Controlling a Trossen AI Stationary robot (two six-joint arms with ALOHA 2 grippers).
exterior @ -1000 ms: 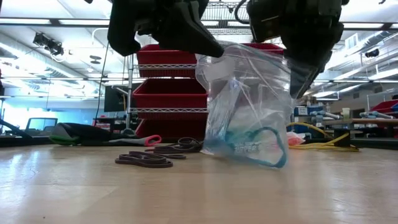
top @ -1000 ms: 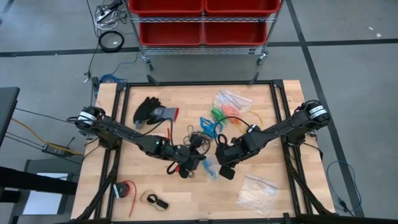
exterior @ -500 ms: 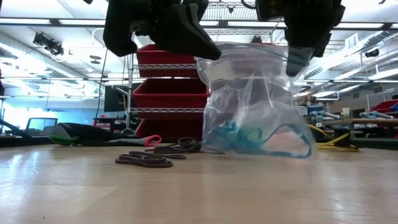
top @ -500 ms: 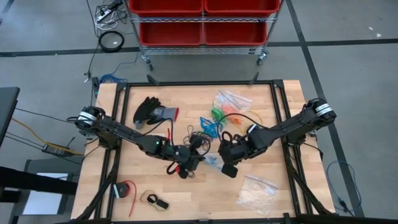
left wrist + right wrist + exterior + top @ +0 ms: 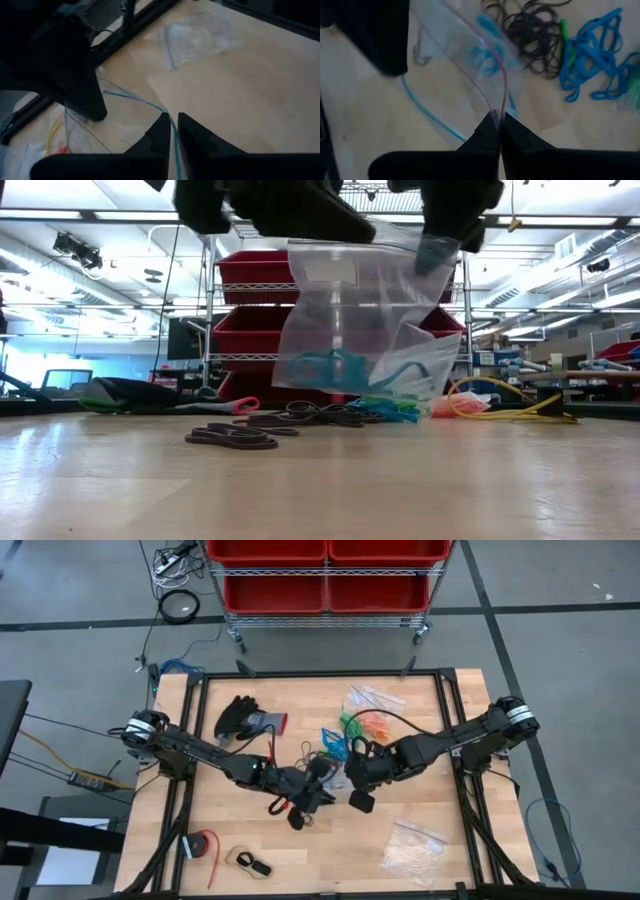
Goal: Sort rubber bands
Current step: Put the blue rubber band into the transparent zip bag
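While the right gripper [image 5: 498,120] pinches the top edge of a clear zip-top plastic bag [image 5: 360,320] with its jaws fully closed on the film, the bag hangs clear of the pale wooden table [image 5: 400,860], probably so its mouth stays up and the few blue rubber bands [image 5: 335,370] inside settle at the bottom. The left gripper [image 5: 172,122] sits just beside the bag's blue-lined rim; its jaws show a narrow gap, and I cannot tell whether any film lies between them, though the pose suggests it is there to spread or steady the opening. Still unsorted on the table behind lie a tangle of thin black rubber bands [image 5: 535,35], a heap of loose blue rubber bands [image 5: 595,55], and green and orange rubber bands [image 5: 362,723] further back.
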